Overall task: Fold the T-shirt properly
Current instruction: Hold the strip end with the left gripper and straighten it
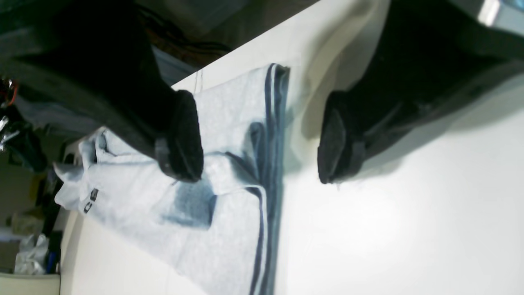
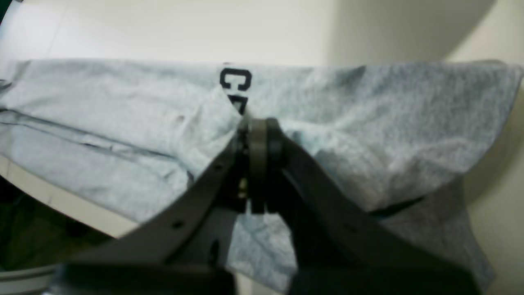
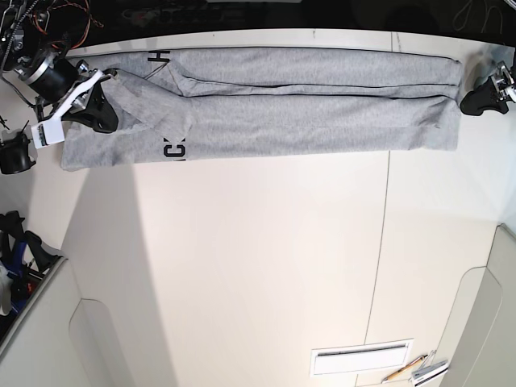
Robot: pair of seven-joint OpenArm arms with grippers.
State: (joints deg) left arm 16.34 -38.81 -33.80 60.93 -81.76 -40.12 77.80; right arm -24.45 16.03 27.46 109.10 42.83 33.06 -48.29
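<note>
T-shirt [image 3: 266, 101] cloth lies as a long band along the counter's [image 3: 258, 266] far edge, its long axis running 9 to 3 o'clock in the base view. The right gripper [image 2: 256, 135] sits at the 9 o'clock end, pressed together and empty above the cloth near the black letters. The left gripper [image 1: 262, 139], fingers spread, hovers at the 3 o'clock hem, one finger over cloth, one over bare counter. The next fold likely falls to the left arm.

heather-grey t-shirt [image 3: 306, 105], folded into a long band, black capitals showing
</note>
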